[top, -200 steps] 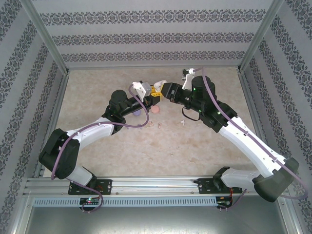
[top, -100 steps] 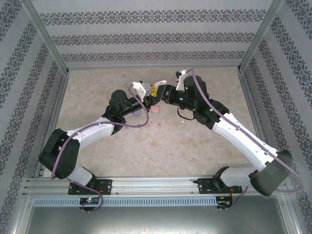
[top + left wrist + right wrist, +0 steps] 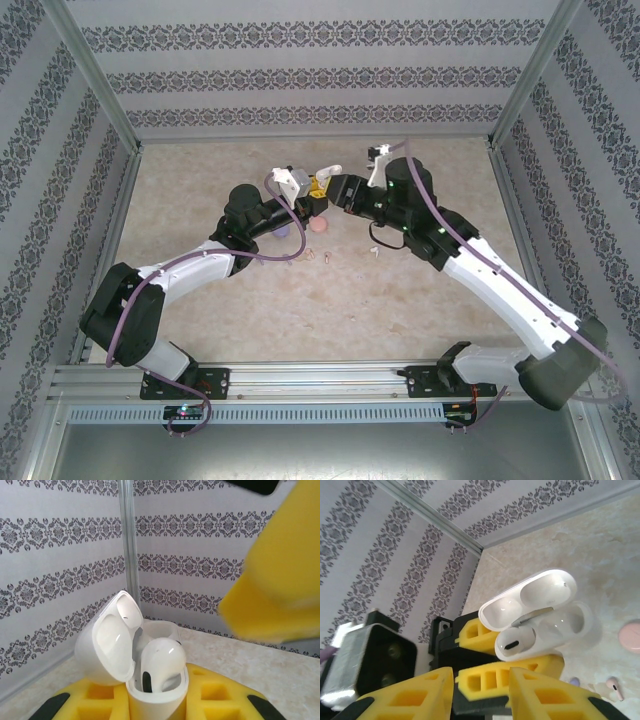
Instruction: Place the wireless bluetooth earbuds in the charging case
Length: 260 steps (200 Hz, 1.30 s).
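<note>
While your left gripper [image 3: 159, 706] is closed narrow on the lower body of the white charging case [image 3: 555, 630], holding it off the table with its lid [image 3: 530, 597] swung open, the coming move turns on how that open mouth lies from your right gripper [image 3: 480, 677]. Your right gripper hovers just beside the case on its right, with its jaws partway apart and nothing between them that I can see. 1 white earbud [image 3: 160, 662] stands in 1 of the 2 wells, stem down and rounded head above the rim, so I judge it not fully seated. From the right wrist view, that filled well is the one closer to your right fingers. The empty well [image 3: 570, 622] lies past it along the case's long axis. Any push should, I think, run straight down the stem rather than across it, or the case may twist in the left grip. On the table a loose white earbud [image 3: 375, 250] lies nearer than the case and to its right, beneath your right arm, so the right arm is the closer one to fetch it. A pinkish earbud [image 3: 615, 687] and a round pink case [image 3: 631, 636] lie on the table below the held case and are not wanted for this white case.
</note>
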### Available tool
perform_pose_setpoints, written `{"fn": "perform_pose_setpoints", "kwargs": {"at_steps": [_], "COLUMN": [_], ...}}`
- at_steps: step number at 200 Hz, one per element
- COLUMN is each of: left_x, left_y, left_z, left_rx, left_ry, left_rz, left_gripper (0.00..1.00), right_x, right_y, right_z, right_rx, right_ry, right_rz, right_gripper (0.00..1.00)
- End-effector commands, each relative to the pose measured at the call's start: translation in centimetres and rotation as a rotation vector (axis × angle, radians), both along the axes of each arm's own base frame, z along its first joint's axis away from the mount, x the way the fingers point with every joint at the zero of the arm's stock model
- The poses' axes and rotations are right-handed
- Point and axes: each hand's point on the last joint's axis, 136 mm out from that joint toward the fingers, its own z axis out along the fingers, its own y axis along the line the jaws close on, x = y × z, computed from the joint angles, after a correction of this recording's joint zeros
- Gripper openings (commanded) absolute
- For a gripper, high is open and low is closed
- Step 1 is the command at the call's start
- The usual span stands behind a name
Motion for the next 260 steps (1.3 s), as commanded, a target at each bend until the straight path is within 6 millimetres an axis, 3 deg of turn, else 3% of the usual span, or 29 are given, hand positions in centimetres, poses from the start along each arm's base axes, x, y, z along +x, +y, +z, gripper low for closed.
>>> {"fn": "perform_pose_setpoints", "kwargs": {"at_steps": [1, 25, 42, 78, 112, 134, 154, 196, 260], "left_x": [-0.2, -0.1, 0.2, 0.2, -0.4, -0.8, -1.2, -1.8, -2.0], "left_y": [0.0, 0.5, 1.2, 2.5, 3.3, 3.8, 4.0, 4.4, 4.5], "left_z": [1.9, 1.8, 1.6, 1.3, 1.2, 1.2, 1.2, 1.4, 1.8], "left_rx": [-0.032, -0.038, -0.049, -0.066, -0.067, -0.068, -0.065, -0.054, -0.057], "left_ry": [-0.065, -0.066, -0.061, -0.045, -0.048, -0.052, -0.057, -0.067, -0.072], "left_rz": [-0.002, 0.022, 0.051, 0.100, 0.123, 0.133, 0.135, 0.132, 0.130], "left_gripper": [0.00, 0.00, 0.00, 0.00, 0.00, 0.00, 0.00, 0.00, 0.00], "right_x": [-0.6, -0.5, 0.1, 1.4, 1.7, 1.6, 1.5, 2.3, 3.7], "right_y": [-2.0, -4.4, -6.3, -9.6, -11.2, -11.7, -11.3, -11.9, -11.4], "right_z": [1.0, 0.5, -1.4, -9.4, -17.6, -22.5, -25.4, -28.4, -30.5], "right_rx": [0.024, 0.007, -0.029, -0.229, -0.464, -0.600, -0.705, -0.904, -0.959], "right_ry": [-0.018, -0.006, 0.032, 0.186, 0.336, 0.449, 0.506, 0.550, 0.582], "right_rz": [-0.042, -0.102, -0.154, -0.231, -0.219, -0.180, -0.091, 0.014, 0.082], "right_gripper": [0.36, 0.37, 0.39, 0.46, 0.57, 0.57, 0.57, 0.57, 0.53]}}
